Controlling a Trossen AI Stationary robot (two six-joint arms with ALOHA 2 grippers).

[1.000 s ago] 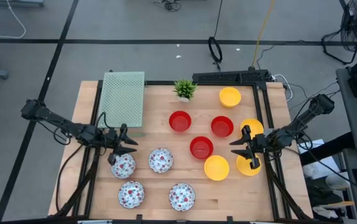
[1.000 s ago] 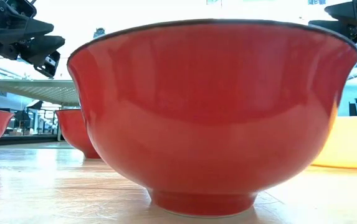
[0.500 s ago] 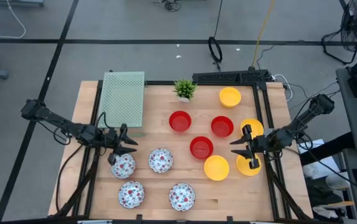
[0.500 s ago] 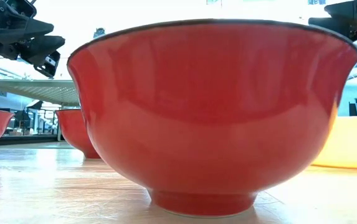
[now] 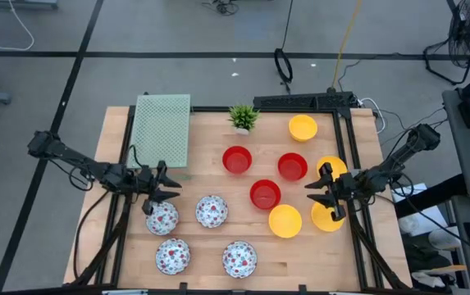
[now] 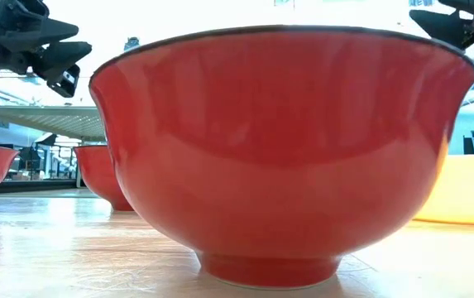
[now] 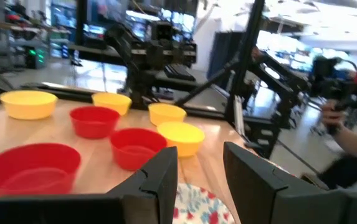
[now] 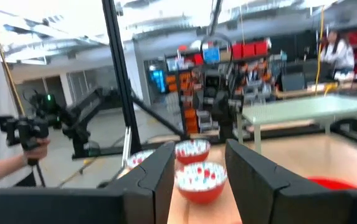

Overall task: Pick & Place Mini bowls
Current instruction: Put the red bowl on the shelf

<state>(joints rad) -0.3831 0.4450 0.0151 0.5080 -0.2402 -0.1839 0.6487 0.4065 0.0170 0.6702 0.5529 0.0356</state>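
Bright, even light falls from overhead, and shadows on the wooden table (image 5: 218, 180) are short and soft. At table height the sky-bright background washes out to white, and the nearest red bowl (image 6: 282, 149) carries broad glossy reflections. Both wrist cameras are soft: the room behind smears, the ceiling lights flare, but the close dark fingers (image 7: 159, 180) look fairly sharp.

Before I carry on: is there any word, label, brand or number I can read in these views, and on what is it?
None that can be read.
The red, yellow and floral mini bowls carry no lettering, only a flower pattern on the white ones.
The green mat and the small plant are unmarked.
Screens and shelf signs in the room behind, in the wrist views, are too blurred to read.
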